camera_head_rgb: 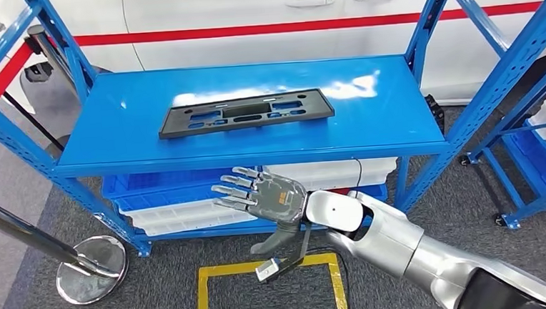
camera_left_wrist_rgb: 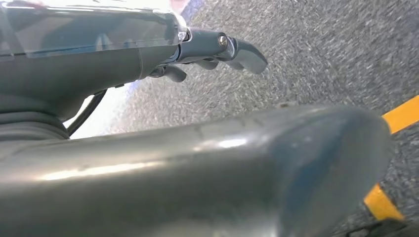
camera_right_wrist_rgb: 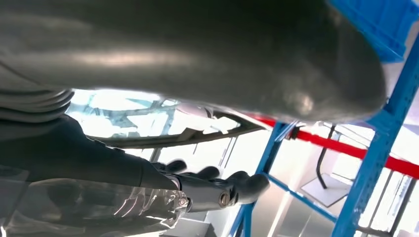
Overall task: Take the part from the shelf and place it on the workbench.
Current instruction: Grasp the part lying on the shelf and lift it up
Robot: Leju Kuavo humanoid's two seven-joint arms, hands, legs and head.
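The part (camera_head_rgb: 246,113) is a flat black rectangular frame with several cut-outs, lying on the top board of the blue shelf (camera_head_rgb: 368,113), a little left of centre. My right hand (camera_head_rgb: 265,196) hovers in front of the shelf's front edge and below it, fingers spread and pointing left, holding nothing. In the right wrist view the fingers (camera_right_wrist_rgb: 217,190) are stretched out and the part (camera_right_wrist_rgb: 188,136) is not in view. My left hand (camera_left_wrist_rgb: 217,49) hangs over grey carpet with its fingers loosely extended and nothing in them.
White and blue bins (camera_head_rgb: 166,204) sit on the shelf's lower level. A chrome stanchion base (camera_head_rgb: 91,269) stands on the floor at left. Yellow tape (camera_head_rgb: 270,268) marks a square on the carpet. A second blue rack (camera_head_rgb: 539,109) stands at right, a white car (camera_head_rgb: 262,19) behind.
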